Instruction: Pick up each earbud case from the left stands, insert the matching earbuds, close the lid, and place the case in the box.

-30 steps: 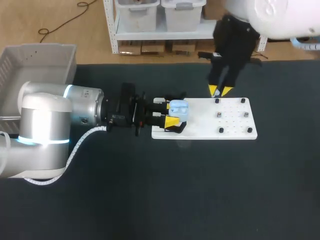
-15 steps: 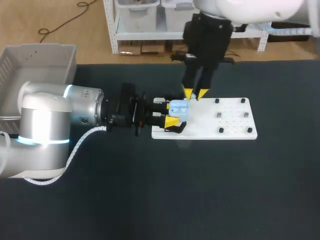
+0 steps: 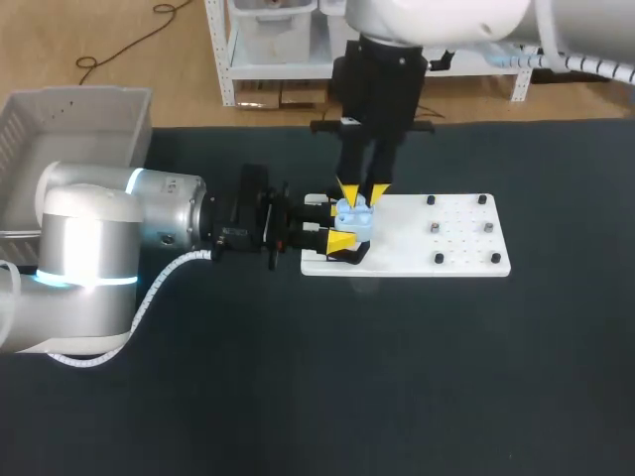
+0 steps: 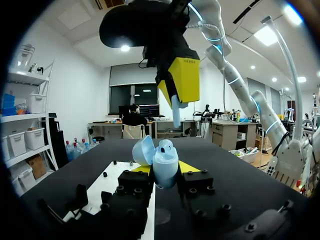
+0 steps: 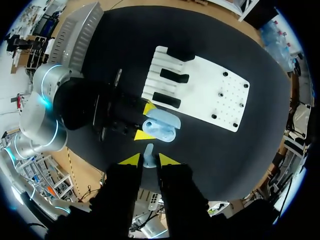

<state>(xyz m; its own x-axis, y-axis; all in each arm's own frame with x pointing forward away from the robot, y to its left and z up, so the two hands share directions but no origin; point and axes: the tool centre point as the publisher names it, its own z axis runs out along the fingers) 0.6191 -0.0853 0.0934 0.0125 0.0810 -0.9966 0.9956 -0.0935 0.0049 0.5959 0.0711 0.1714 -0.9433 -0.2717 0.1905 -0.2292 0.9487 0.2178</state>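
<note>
- Change: right gripper [image 3: 363, 188] has travelled from above the peg end of the white board [image 3: 451, 253] to above its opposite end, and now stands directly over the earbud case [image 3: 355, 218].
- Meaning, as a judgement: fetching the earbud is done; the insertion step is at hand, with lid closing and boxing still to come.
- Right arm: enters from the right and reaches past the middle, fingers pointing straight down at the board's stand end. Jaws pinch a pale blue earbud [image 5: 148, 152], stem hanging just above the case, not yet touching it.
- Left arm: lies level along the table, reaching the board's stand end from outside it. Left gripper [image 4: 165, 170] has its jaws clamped on the case from both sides.
- Earbud case: pale blue, lid swung open, held upright over the board's stand end; one earbud appears seated already.
- Box [image 3: 60, 129]: grey, well apart from the board, beyond its stand end.
</note>
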